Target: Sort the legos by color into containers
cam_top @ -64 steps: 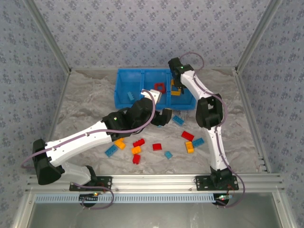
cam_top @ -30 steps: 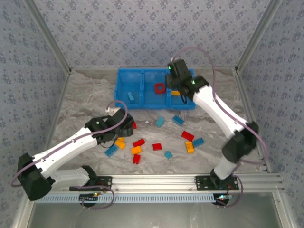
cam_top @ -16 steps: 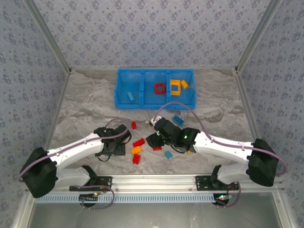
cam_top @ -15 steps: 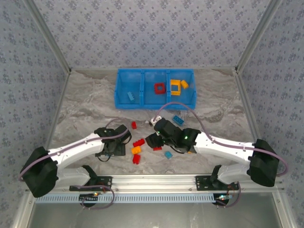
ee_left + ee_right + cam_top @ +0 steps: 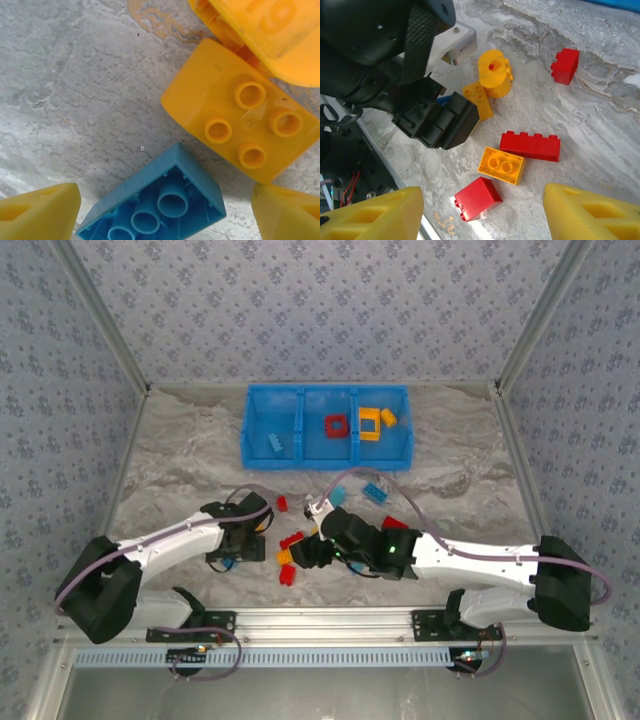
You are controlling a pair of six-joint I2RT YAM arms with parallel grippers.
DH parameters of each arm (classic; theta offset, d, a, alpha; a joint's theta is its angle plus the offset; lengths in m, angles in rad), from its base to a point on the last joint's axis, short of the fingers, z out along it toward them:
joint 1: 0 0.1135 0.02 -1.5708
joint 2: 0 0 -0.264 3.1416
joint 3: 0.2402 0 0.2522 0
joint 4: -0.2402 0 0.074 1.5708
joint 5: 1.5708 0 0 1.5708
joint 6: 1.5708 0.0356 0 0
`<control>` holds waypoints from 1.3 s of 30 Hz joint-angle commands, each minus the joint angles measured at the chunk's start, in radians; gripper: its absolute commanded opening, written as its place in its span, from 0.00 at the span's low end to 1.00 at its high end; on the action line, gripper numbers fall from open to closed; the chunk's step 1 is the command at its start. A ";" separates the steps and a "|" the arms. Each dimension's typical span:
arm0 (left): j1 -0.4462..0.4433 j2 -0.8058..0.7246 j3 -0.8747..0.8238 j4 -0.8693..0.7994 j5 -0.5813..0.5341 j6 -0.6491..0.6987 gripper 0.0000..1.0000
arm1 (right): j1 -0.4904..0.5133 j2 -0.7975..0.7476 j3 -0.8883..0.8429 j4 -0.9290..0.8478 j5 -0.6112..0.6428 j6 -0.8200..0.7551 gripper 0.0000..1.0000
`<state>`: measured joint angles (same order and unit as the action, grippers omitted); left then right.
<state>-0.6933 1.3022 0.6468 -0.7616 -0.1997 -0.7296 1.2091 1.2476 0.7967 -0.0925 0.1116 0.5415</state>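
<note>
Straddling blue lego (image 5: 160,205), L tool (image 5: 240,543) spread, round yellow piece (image 5: 265,35) marked "9"

Pretty sure we're looking at a robotics lab cell here, not anybody's home. Aluminium posts (image 5: 100,315) are framing a boxed-in table (image 5: 180,450) that's wearing a marble-look sheet, and flowery grey wallpaper (image 5: 320,310) is covering the far, left and right walls. The left arm (image 5: 170,540) and right arm (image 5: 470,555) are sitting bolted to a slotted rail (image 5: 330,620) along the near edge, with purple cables (image 5: 365,471) trailing off them.
</note>
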 commanded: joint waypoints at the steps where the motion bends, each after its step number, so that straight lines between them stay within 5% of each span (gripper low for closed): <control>1: 0.009 0.005 -0.014 0.020 0.046 0.020 0.86 | 0.009 -0.039 -0.014 0.031 0.020 0.043 0.67; 13: 0.005 -0.076 -0.074 0.047 0.116 -0.059 0.54 | 0.006 -0.024 -0.012 0.026 0.031 0.038 0.67; 25: -0.008 -0.058 -0.043 0.013 0.027 -0.116 0.39 | 0.013 -0.017 -0.034 0.140 -0.125 -0.022 0.68; 32: -0.003 -0.183 0.170 -0.163 -0.030 -0.056 0.37 | 0.015 -0.083 0.021 0.104 0.070 -0.053 0.69; 39: 0.083 0.073 0.548 -0.166 -0.012 0.117 0.37 | -0.055 -0.067 0.141 0.023 0.262 -0.095 0.70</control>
<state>-0.6472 1.2789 1.1004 -0.8982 -0.2020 -0.7136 1.1873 1.1862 0.8822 -0.0269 0.2497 0.4797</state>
